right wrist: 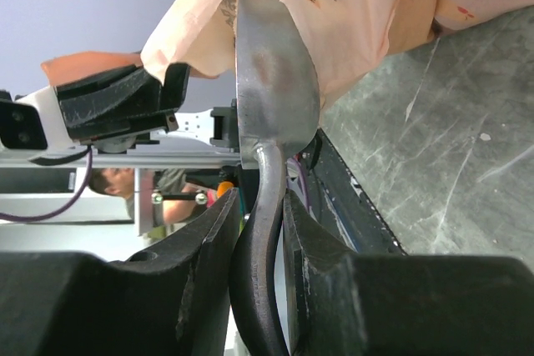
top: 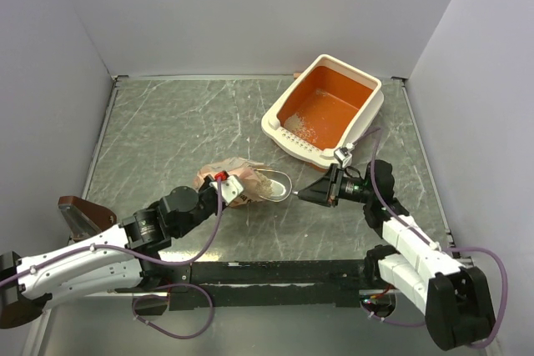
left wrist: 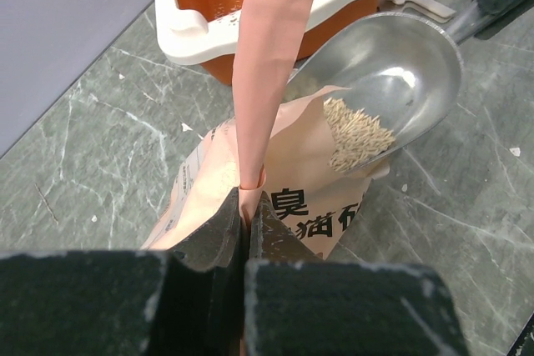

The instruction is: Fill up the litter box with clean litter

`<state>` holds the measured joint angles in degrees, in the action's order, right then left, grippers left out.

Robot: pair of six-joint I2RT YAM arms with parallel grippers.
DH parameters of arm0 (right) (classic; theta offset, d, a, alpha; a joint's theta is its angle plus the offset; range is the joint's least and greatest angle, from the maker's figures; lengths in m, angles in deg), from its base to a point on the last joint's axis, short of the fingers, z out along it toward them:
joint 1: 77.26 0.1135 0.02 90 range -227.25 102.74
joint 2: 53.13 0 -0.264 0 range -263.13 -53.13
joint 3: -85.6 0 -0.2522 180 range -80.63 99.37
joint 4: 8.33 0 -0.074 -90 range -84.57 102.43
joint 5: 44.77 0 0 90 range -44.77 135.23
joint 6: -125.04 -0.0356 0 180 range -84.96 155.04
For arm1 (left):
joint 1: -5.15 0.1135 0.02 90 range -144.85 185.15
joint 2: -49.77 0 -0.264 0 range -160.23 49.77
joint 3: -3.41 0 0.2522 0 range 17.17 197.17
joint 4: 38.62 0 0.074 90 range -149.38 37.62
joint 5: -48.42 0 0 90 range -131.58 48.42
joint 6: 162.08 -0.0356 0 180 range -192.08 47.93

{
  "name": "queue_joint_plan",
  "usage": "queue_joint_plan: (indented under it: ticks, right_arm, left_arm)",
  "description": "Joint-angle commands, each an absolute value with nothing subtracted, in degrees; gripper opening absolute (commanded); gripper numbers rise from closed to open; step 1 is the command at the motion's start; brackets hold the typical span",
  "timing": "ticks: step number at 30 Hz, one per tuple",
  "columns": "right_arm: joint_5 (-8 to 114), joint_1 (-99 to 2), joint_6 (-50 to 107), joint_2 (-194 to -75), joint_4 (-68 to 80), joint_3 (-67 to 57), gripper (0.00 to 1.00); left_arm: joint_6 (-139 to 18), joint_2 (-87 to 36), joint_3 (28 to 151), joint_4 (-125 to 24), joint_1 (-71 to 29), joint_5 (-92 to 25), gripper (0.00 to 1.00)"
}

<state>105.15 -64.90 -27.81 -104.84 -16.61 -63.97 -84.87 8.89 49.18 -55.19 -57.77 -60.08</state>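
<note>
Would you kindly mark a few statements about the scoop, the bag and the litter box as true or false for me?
1. The right gripper is shut on the handle of the scoop. True.
2. The scoop is empty. False: a small heap of clean litter lies in it.
3. The left gripper pinches the paper bag by its edge. True.
4. The litter box is full to the rim. False: only a thin scatter lies near its slotted end, and most of the orange floor is bare.
5. The scoop hangs over the litter box. False: it is at the bag's mouth, apart from the box.
</note>
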Motion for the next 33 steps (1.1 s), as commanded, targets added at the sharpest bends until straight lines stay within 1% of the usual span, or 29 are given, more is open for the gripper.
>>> queue_joint_plan:
  ticks: [1, 9, 14, 22, 33]
  right_arm:
    - [106.8, -65.8, -22.6, -98.9, -9.5, -58.7, 0.0]
    - [105.4, -67.2, -17.4, -94.0, 4.6, -55.4, 0.0]
    - [104.1, -68.8, -16.1, -92.4, 8.9, -55.4, 0.0]
    - [102.9, -70.1, -18.2, -90.0, 10.3, -56.8, 0.0]
    - [105.5, -73.0, -23.1, -85.6, 10.8, -55.9, 0.0]
  left_arm:
    - [-84.2, 10.5, 49.3, -50.5, -59.1, -58.5, 0.01]
    - [-83.9, 11.0, 49.8, -50.4, -59.4, -62.1, 0.01]
    - [-84.2, 13.4, 49.3, -49.7, -59.4, -63.6, 0.01]
    - [-84.4, 14.4, 49.2, -49.7, -59.5, -63.8, 0.01]
    - [-84.6, 14.8, 49.0, -49.4, -59.6, -65.0, 0.01]
